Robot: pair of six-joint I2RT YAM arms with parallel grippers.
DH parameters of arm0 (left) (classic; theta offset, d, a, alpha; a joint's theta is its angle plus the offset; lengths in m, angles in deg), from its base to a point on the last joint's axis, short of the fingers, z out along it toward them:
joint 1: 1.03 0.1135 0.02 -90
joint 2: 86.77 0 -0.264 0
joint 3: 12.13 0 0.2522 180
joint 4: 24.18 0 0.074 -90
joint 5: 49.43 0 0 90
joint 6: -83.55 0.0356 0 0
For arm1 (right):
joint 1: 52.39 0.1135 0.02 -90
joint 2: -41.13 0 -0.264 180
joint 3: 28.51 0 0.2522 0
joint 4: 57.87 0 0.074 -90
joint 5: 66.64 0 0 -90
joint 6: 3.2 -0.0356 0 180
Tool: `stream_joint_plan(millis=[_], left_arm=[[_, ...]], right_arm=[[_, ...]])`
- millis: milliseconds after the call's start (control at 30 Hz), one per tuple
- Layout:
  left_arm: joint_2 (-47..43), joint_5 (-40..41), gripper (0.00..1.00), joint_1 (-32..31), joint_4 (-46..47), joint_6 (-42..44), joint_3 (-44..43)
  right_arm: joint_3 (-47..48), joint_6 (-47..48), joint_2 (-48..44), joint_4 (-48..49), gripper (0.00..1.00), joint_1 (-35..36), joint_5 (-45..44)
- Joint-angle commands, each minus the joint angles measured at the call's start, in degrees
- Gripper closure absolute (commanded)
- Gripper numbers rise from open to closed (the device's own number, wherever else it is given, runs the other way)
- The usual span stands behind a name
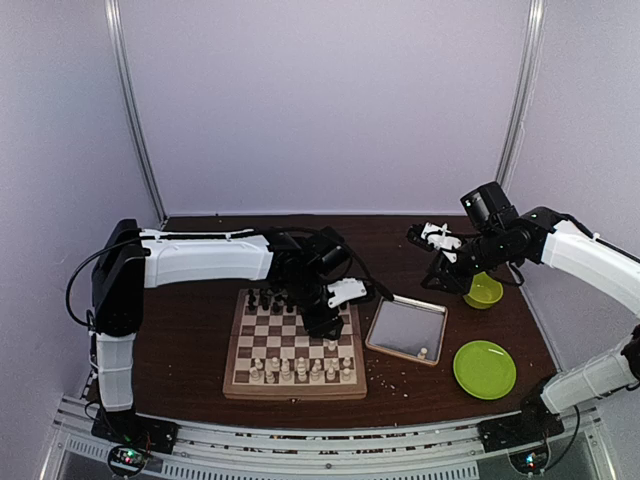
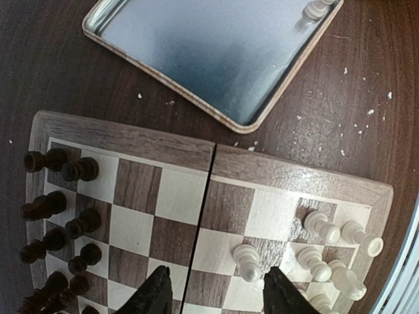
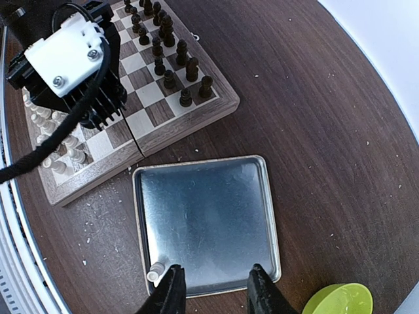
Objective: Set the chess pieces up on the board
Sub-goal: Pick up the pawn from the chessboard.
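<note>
One white piece (image 1: 422,352) in metal tray (image 1: 395,322); green bowl (image 1: 483,291), plate (image 1: 484,369) nearby.

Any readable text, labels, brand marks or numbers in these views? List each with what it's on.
None readable in any view.
Board: plain wooden rim, no rank or file markings visible.
Metal tray: bare, no stamp.
Green plate and green bowl: plain.
White housing on the left arm: screws only, no label.
</note>
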Motion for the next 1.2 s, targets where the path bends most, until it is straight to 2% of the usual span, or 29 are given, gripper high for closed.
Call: stream_joint_plan(millis=[0,200,333,533,833,967,1167], left_arm=[[2.1,-0.4,0.51,0.3,-1.5,1.2,-2.2],[3.0,-1.9,0.53,0.2,-1.5,0.8,-1.4],[3.5,-1.3,0.58,0.2,-1.5,0.9,-1.1],[3.8,-1.2,0.73,0.2,-1.7,1.2,-1.1],[3.9,0.0,0.90,0.2,-4.1,0.7,-1.9],[-0.7,2.3,0.94,0.2,-4.9,-0.3,0.8],[-12.3,5.8,0.95,1.0,-5.2,-5.0,10.9]], right_arm=[[-0.7,0.9,-0.5,1.0,0.67,-0.4,-0.7],[-0.6,1.0,0.1,0.8,0.67,-0.4,-0.5],[-0.5,1.1,0.4,0.6,0.67,-0.3,-0.5],[-0.5,1.1,0.6,0.4,0.68,-0.4,-0.4],[-0.4,1.3,0.7,0.2,0.68,-0.4,-0.2],[-0.4,1.3,0.7,0.1,0.68,-0.4,0.2],[-0.3,1.6,1.2,-0.2,0.68,-0.4,0.7]])
